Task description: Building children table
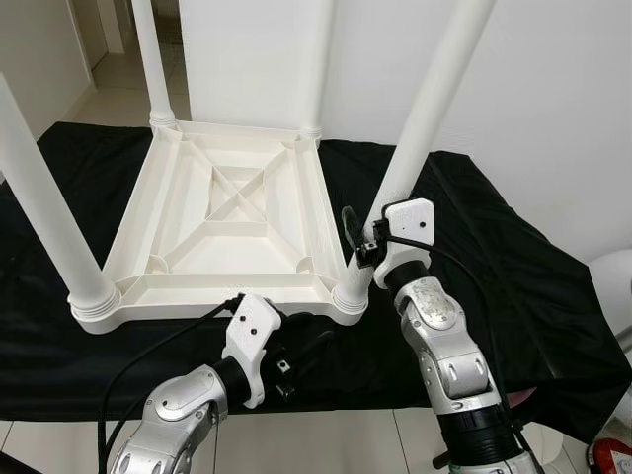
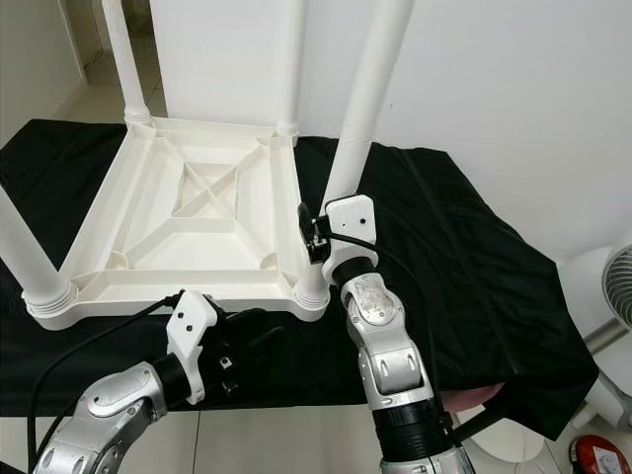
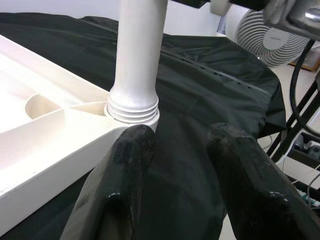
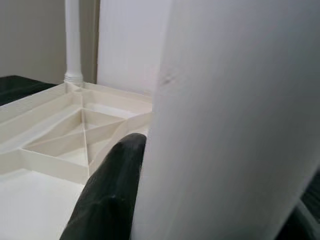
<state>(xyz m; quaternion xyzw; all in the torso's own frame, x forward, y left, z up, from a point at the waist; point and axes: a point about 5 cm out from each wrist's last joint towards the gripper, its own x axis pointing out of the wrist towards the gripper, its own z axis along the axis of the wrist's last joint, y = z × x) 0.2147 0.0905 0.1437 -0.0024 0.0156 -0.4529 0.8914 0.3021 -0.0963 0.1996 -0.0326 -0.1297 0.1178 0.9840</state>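
White plastic tabletop [image 1: 232,212] lies upside down on a table draped in black cloth [image 1: 513,267], its four legs pointing up. At its near right corner, the right gripper [image 1: 367,237] has its fingers closed around that corner's leg [image 1: 415,128], low on the shaft. The left gripper [image 3: 175,170] hovers just near of the same corner, fingers [image 3: 120,185] parted and holding nothing.

Two silver, segmented arms are seen — each ending in a white wrist housing and a gripper of two glossy black fingers, the left gripper [image 1: 296,365] and the right gripper [image 1: 357,237]. Black cables are routed along both forearms — looped loosely.
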